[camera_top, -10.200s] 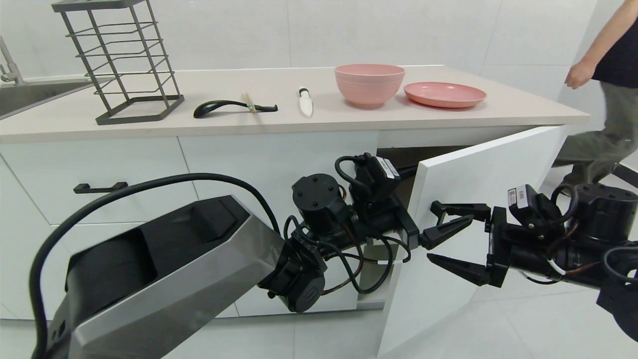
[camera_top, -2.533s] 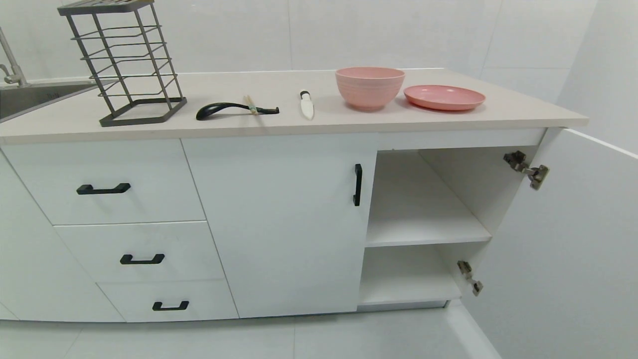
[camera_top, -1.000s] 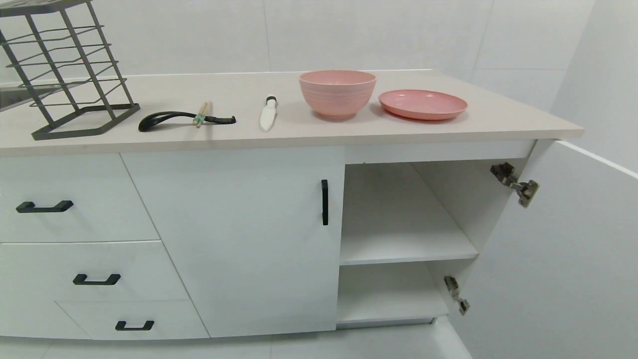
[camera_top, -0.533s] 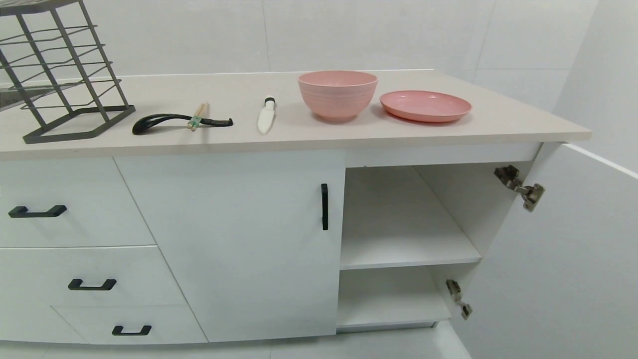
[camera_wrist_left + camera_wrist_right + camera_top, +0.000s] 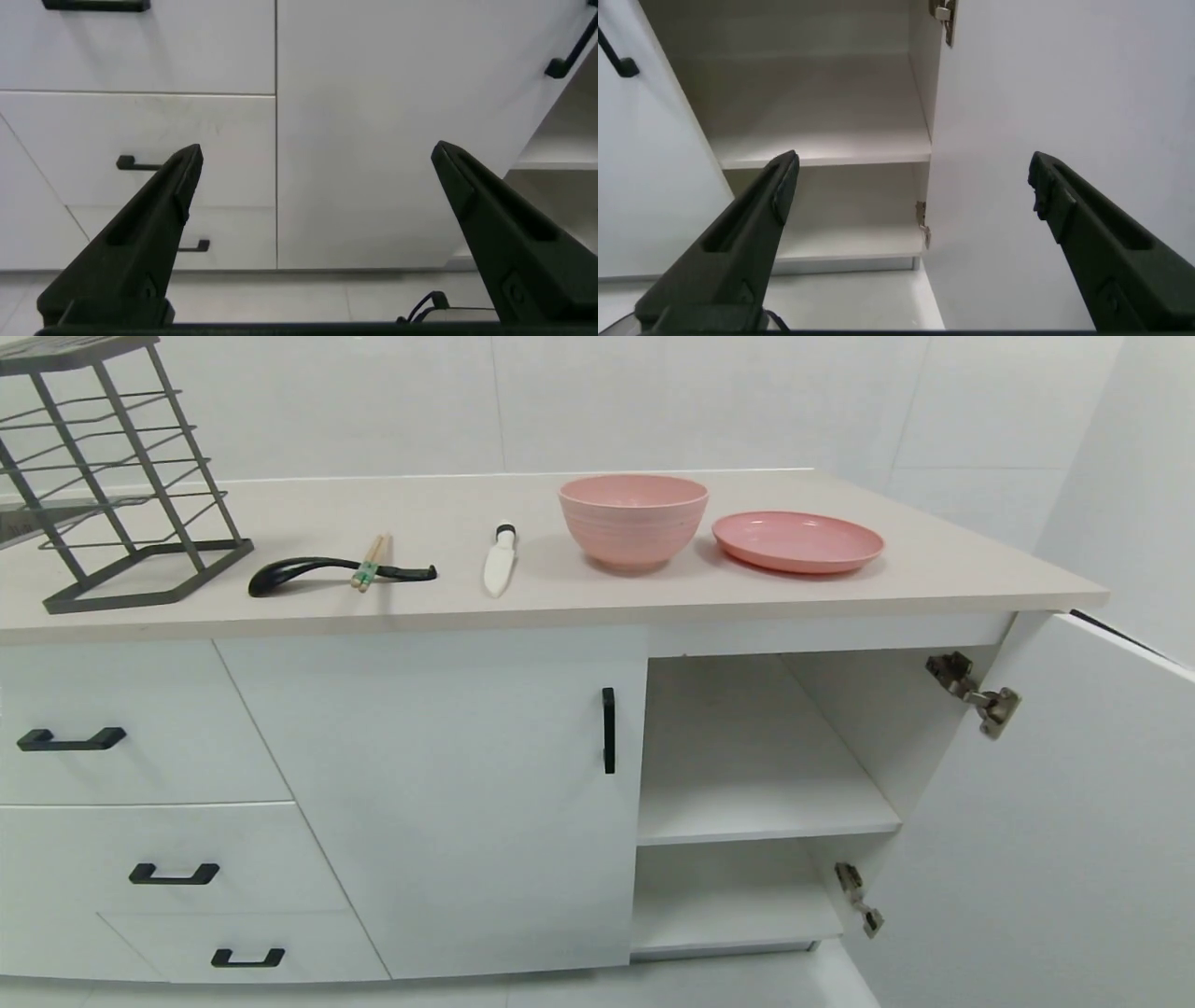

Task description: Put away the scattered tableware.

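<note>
On the beige countertop (image 5: 934, 574) stand a pink bowl (image 5: 633, 520) and, to its right, a pink plate (image 5: 797, 539). Left of the bowl lie a white knife (image 5: 499, 560), a black ladle (image 5: 308, 571) and a pair of chopsticks (image 5: 370, 562) lying across the ladle's handle. My left gripper (image 5: 318, 163) is open and low, facing the closed white door and the drawers (image 5: 140, 177). My right gripper (image 5: 915, 168) is open, facing the open cabinet's shelves (image 5: 831, 145). Neither holds anything.
A dark wire rack (image 5: 103, 476) stands at the counter's left. The right cabinet door (image 5: 1055, 812) is swung wide open, showing two bare shelves (image 5: 747, 793). The left door with a black handle (image 5: 609, 730) is shut. Three drawers (image 5: 140, 803) lie further left.
The head camera has shifted right and closer since 2.5 s ago. Over the last second the things on the counter have stayed put. Ten seconds ago both arms were at the half-open door.
</note>
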Motion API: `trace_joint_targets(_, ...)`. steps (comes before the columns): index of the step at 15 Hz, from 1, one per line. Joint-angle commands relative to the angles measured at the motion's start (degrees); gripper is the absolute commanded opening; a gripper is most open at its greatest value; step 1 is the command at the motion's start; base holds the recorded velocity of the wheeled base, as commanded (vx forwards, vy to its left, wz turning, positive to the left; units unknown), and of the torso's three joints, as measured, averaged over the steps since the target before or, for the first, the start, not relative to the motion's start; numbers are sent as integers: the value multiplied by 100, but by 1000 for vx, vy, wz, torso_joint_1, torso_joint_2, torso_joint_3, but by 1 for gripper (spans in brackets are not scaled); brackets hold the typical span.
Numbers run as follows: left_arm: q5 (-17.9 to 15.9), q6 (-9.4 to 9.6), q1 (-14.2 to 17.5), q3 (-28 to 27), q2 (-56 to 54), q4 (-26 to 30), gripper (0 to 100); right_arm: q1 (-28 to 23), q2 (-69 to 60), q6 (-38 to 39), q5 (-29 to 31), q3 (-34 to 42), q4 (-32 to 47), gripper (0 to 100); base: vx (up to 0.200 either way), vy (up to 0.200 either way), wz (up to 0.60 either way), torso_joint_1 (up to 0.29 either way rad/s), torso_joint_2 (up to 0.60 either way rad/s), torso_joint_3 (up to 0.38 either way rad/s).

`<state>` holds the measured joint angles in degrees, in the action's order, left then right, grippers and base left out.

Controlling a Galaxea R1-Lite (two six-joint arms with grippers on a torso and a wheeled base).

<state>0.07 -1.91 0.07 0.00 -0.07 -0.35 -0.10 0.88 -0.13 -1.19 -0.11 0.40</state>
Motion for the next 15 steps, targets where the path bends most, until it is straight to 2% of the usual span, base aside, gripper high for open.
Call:
trace_joint_targets(1, 10, -11, 1, 0, 7, 0, 100, 1, 9, -4, -4, 2, 4, 100, 0, 0, 0, 237, -36, -110)
trace_joint_targets(3, 1, -11, 1, 0, 7, 0, 100, 1, 9, 5, -4, 2, 4, 100, 0, 0, 0, 251, -178, -193)
trace_joint_targets(11, 10, -11, 1, 0, 7, 0, 100, 1, 9, 5, -4, 2, -5, 100, 0, 0, 0, 217, -549, -209)
trace_joint_targets(14, 10, -11, 1, 0, 7, 0, 100, 1, 9, 5, -4, 2, -5, 100, 0, 0, 0, 115, -489, -222)
trace_joint_targets(15, 10, -11, 1, 0, 7, 0, 100, 1, 9, 5, -4, 2, 4, 100, 0, 0, 0, 408, -496, -232)
